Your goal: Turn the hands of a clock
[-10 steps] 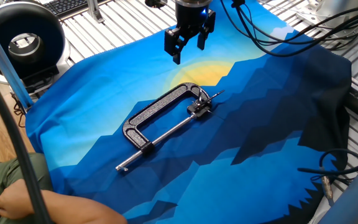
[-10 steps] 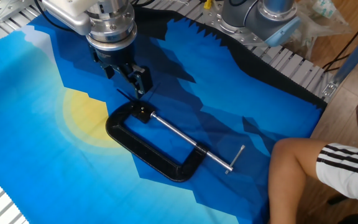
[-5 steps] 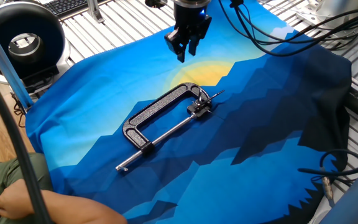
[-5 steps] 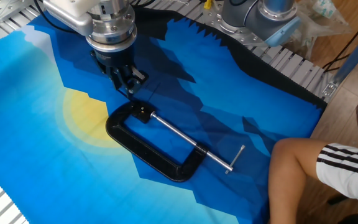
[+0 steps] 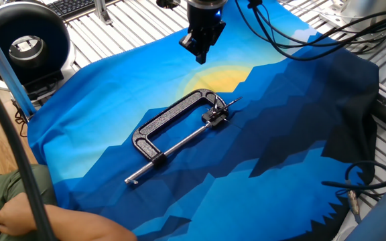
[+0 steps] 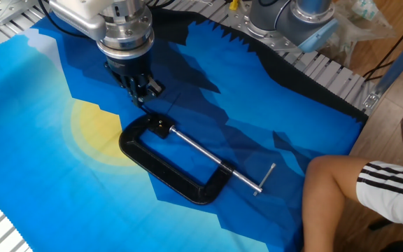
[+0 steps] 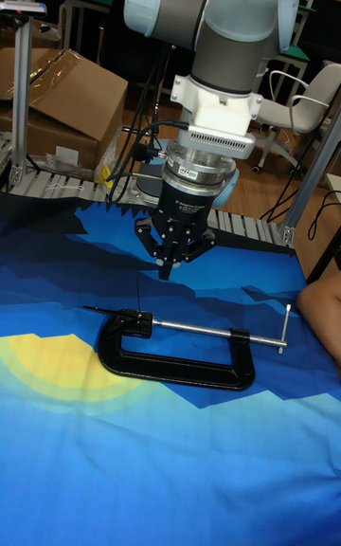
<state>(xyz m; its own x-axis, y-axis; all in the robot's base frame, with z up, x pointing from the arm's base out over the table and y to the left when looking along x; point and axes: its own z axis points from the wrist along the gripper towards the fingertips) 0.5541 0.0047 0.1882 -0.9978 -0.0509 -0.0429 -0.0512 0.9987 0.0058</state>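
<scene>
The clock is a small black box held in the end of a black C-clamp (image 5: 173, 114) (image 6: 165, 172) (image 7: 170, 368) lying flat on the blue patterned cloth, its long silver screw rod running along its open side. The hands show as two thin dark pins (image 5: 232, 102) (image 7: 137, 298) sticking out at the clamp's pad end. My gripper (image 5: 200, 59) (image 6: 140, 98) (image 7: 165, 273) hangs pointing down just beyond that end, above the cloth and apart from the clamp. Its fingers are pressed together with nothing between them.
A round black ring device with a white centre (image 5: 24, 43) stands off the cloth's corner. A person's arm (image 5: 59, 224) and leg (image 6: 355, 196) rest at the cloth's edge. Cables (image 5: 354, 187) trail at one side. A cardboard box (image 7: 66, 110) sits behind the table.
The gripper's fingers have gone from spread apart to fully together while staying over the same spot. The clamp and pins have not moved.
</scene>
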